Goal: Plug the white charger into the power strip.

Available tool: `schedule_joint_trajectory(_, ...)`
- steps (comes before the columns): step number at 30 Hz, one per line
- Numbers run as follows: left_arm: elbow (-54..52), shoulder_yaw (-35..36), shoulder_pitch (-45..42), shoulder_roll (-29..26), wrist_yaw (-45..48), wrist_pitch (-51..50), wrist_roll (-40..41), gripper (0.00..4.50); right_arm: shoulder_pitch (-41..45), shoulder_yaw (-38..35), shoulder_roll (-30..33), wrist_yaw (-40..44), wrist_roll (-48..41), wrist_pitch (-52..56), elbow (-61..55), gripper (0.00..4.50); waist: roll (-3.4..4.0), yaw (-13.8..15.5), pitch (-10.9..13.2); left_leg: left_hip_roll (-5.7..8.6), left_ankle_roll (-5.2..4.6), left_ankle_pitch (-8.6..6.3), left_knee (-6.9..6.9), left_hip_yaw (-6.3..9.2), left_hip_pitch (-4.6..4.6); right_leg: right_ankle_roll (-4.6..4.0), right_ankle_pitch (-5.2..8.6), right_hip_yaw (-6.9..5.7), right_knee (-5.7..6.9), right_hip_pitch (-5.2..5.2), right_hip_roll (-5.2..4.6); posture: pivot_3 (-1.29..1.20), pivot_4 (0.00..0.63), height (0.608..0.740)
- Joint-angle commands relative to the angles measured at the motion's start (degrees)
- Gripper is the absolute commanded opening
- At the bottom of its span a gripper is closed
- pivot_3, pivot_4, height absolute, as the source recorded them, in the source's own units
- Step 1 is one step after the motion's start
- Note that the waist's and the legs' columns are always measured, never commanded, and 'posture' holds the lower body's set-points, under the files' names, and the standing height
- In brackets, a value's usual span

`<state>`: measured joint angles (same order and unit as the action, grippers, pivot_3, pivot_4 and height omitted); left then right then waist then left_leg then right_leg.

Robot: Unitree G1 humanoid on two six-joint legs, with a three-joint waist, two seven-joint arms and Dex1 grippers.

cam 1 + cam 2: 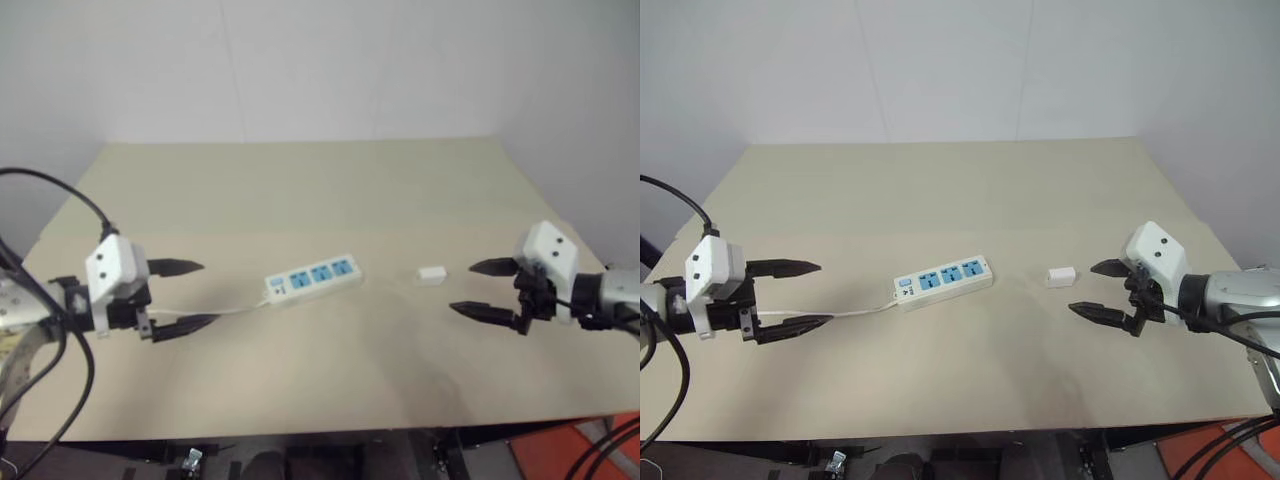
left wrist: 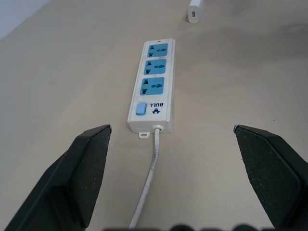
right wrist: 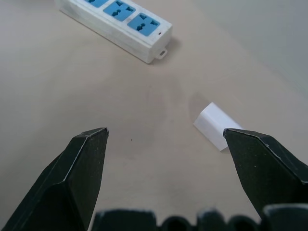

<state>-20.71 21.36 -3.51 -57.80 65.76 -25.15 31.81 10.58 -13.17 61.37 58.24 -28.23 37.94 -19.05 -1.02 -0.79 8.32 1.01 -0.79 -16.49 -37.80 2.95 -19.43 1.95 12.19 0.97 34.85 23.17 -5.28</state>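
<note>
Both grippers, left [image 1: 805, 296] and right [image 1: 1096, 290], hover spread and empty beside the power strip [image 1: 943, 279] and white charger [image 1: 1061, 275] lying apart on the table [image 1: 970, 190]; left wrist view reveals the strip's blue switch [image 2: 140, 109].

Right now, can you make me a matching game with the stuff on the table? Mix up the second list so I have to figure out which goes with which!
Things:
1. white charger
2. power strip
3. left gripper
4. white cord

Clues:
A. has three blue socket faces
B. open, at the table's left side
C. small plain block lying loose between the strip and the right gripper
D. thin line running from the strip's switch end toward the left

Pairs: 1-C, 2-A, 3-B, 4-D
</note>
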Motion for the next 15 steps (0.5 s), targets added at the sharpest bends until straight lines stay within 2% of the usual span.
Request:
schedule_joint_trajectory(1, -0.38, 0.09, -0.97, 0.0, -0.15, 0.12, 0.87, 4.47, -0.09, -3.03, 0.28, -0.87, -0.54, 0.12, -1.76, 4.5, 0.0, -0.02, 0.0, 0.0, 0.0, 0.0, 0.0, 0.0, 0.0, 0.0, 0.0, 0.0, 0.0, 0.0, 0.0, 0.0, 0.15, 0.74)
schedule_joint_trajectory(10, 1.32, -2.29, -2.95, 1.12, -0.84, 1.25, -0.56, 4.47, -0.54, -3.41, 0.22, -1.71, -0.76, 0.29, -2.59, 4.5, -0.01, 0.0, 0.0, 0.0, 0.0, 0.0, 0.0, 0.0, 0.0, 0.0, 0.0, 0.0, 0.0, 0.0, 0.0, 0.0, 0.15, 0.74)
schedule_joint_trajectory(15, 8.79, -10.07, -11.07, 6.64, -2.02, 3.79, -3.29, 4.47, 1.61, -2.07, -0.69, -3.02, -1.12, 0.67, -2.72, 4.5, -0.01, 0.28, 0.0, 0.03, 0.0, 0.0, -0.01, 0.0, 0.04, 0.0, 0.0, 0.0, 0.02, -0.06, -0.01, 0.0, 0.15, 0.74)
